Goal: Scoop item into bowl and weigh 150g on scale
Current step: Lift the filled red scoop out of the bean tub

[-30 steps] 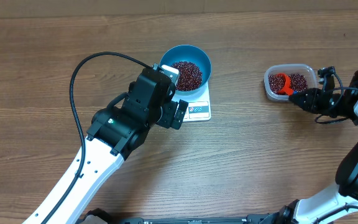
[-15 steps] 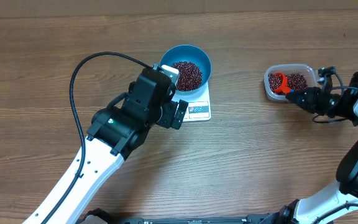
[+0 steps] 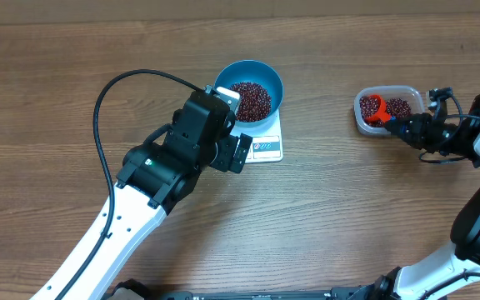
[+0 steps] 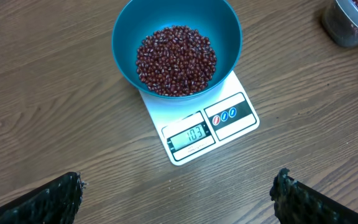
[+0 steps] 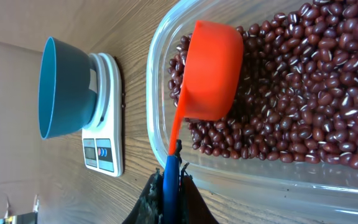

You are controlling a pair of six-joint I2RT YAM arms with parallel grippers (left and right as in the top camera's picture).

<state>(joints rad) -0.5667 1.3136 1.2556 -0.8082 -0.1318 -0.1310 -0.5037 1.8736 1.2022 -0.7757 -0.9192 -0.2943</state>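
Bowl (image 4: pixel 176 37) is seated on scale (image 4: pixel 232 115), mid-bench (image 3: pixel 348 208). Beans (image 4: pixel 176 59) are heaped inside it, and the display appears to read 103. Left fingers (image 4: pixel 48 202) are spread wide with nothing held, above the bench just in front of the scale. Right fingers (image 5: pixel 154 202) are clamped on the handle of an orange scoop (image 5: pixel 213 71). Its cup is set against more beans in the clear tub (image 5: pixel 260 180), well right of the scale.
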